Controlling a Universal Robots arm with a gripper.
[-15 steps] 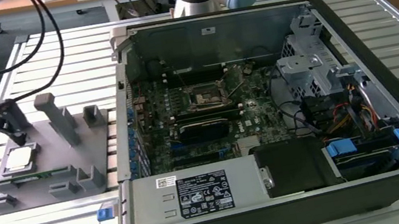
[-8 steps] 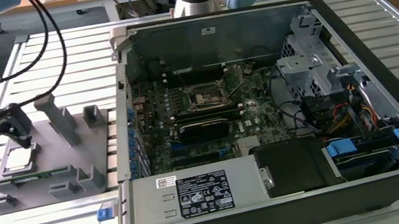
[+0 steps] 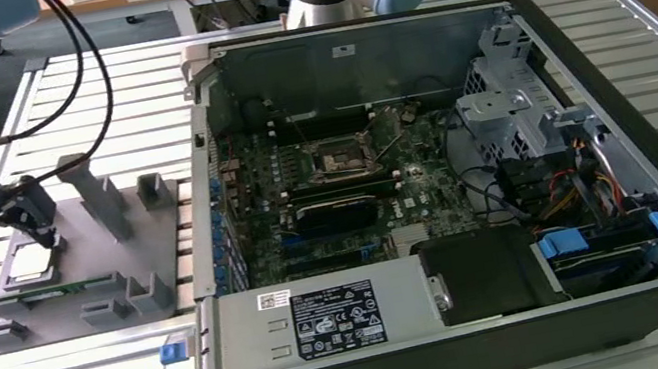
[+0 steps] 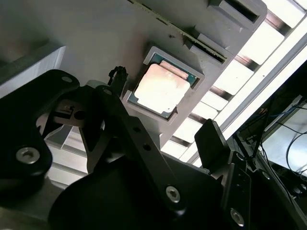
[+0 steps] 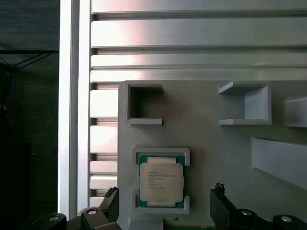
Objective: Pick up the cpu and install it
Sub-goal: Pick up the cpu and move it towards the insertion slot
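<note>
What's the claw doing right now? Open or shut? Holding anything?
Claw: open, holding nothing, poised over the cpu, which lies in its slot on the grey tray.

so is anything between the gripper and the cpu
No. In the first wrist view the open gripper hangs over the cpu, which sits in its grey holder pocket, with nothing between them.

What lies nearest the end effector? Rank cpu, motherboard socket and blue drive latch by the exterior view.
1. cpu, on the grey holder beside the end effector.
2. motherboard socket, middle of the case.
3. blue drive latch, exterior view's far right.
</note>
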